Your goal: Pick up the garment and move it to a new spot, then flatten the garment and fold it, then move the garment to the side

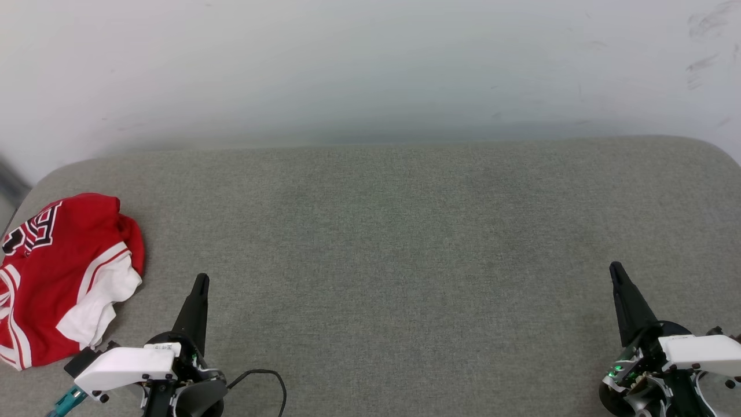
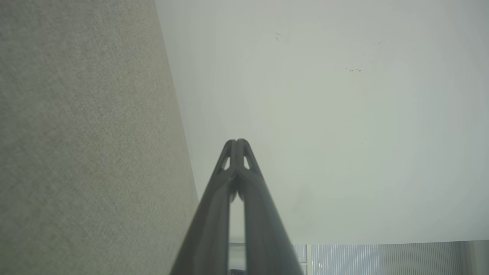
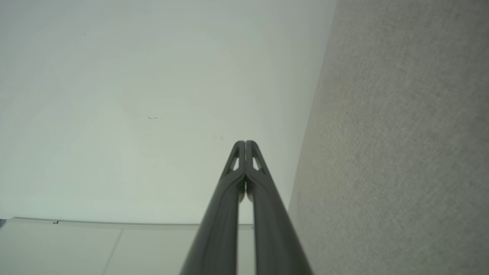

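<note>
Head view takes in a pale wall at the back and, below it, the broad grey cloth-covered bench I work on; most of that bench lies bare, which I judge leaves room to spread and fold. The red shirt sits crumpled in a heap at the bench's left edge, one white sleeve turned outward, black lettering on top; bunched like that, nothing of the task looks begun. My left gripper rests just beside it, not touching the cloth, fingers pressed together and empty; being nearest, it seems the one to reach first. My right gripper waits well apart at the lower right, likewise closed on nothing; a thin black cable loops by my left wrist.
</note>
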